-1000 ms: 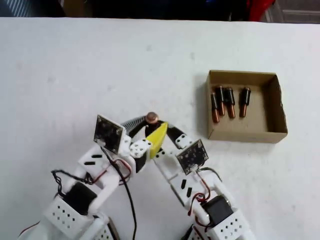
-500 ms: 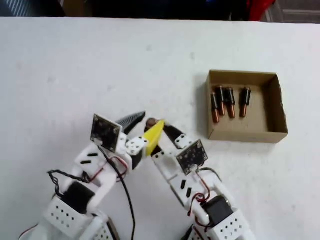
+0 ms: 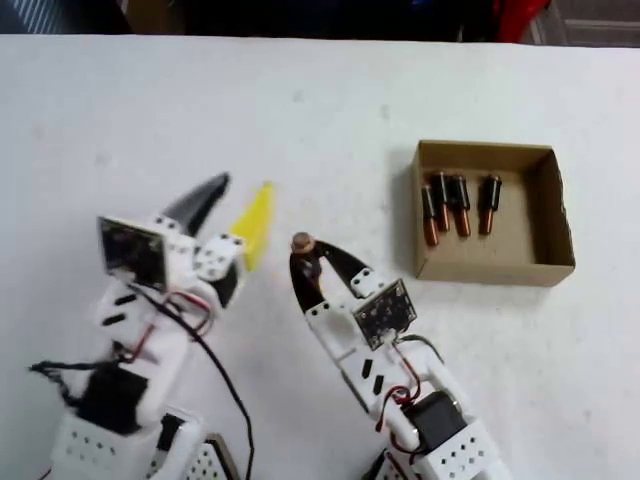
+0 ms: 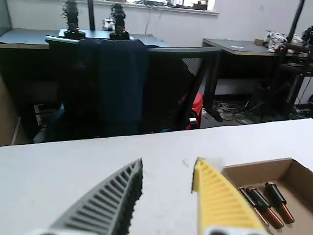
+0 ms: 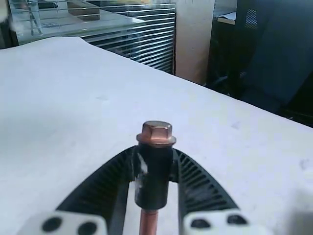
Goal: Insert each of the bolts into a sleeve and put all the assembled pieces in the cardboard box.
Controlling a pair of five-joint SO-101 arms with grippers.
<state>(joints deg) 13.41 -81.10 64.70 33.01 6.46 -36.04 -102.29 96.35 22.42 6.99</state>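
Where the high view has a small copper head at the tips of the right gripper [image 3: 307, 262], the right wrist view makes the hold plain. The black fingers are clamped on a black sleeve [image 5: 152, 176] with the bolt [image 5: 155, 133] through it, hex head above and copper shank below. That arm lies at lower centre of the high view, angled toward the upper left, its load left of the cardboard box [image 3: 495, 272]. Four assembled pieces [image 3: 459, 205] lie side by side in the box's upper left part; the left wrist view catches perhaps three of them. The left gripper [image 3: 245, 186] sits at centre left over the white table [image 3: 150, 110], grey and yellow fingers spread wide, holding nothing.
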